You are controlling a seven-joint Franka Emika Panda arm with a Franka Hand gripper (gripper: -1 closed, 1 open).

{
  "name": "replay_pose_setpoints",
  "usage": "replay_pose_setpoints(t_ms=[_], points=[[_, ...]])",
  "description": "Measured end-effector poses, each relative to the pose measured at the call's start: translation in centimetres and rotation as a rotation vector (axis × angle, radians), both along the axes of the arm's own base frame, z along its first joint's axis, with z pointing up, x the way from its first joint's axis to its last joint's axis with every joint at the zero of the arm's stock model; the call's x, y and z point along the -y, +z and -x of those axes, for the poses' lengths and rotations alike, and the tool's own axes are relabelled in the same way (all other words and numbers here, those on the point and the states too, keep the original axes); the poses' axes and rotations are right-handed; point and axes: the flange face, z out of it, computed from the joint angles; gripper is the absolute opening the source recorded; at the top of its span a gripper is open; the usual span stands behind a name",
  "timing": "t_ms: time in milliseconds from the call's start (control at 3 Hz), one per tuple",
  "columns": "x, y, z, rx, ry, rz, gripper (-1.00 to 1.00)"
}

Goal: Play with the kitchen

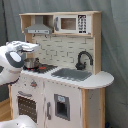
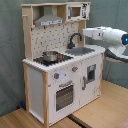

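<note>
Kitchen standing upright mid-frame in both exterior views, white panels with pale wood frame, on a wooden floor against a grey-green curtain backdrop.

Upper shelf: grey hood on the first exterior view's left, small microwave beside it. Tiled backsplash below.

Worktop level: black faucet arching over the grey sink; metal pot sitting on the dark stovetop. In the first exterior view the pot partly hidden behind the arm.

Lower front: oven door with window under two knobs; second door with dark panel beside it, shut.

Arm white, reaching in from the second exterior view's right, level with the sink end of the worktop. Pincer pointing toward the faucet and sink, hanging above the worktop edge, apart from it; nothing seen in its grasp. Spread of the fingers: cannot tell, tip reads as one pale blunt shape. In the first exterior view, arm fills the first exterior view's left edge, pale tip level with the backsplash, above the pot; contact with the kitchen not evident.
</note>
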Motion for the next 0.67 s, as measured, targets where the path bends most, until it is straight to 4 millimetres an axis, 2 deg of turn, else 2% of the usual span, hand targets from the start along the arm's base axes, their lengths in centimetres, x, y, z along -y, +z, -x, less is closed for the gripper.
replay_pose_setpoints(t_ms=[333, 667], points=[[0.0, 1.8, -1.7, 0.005, 0.01, -0.005, 1.0], [1.2, 3.7, -3.6, 0.007, 0.015, -0.013, 1.0]])
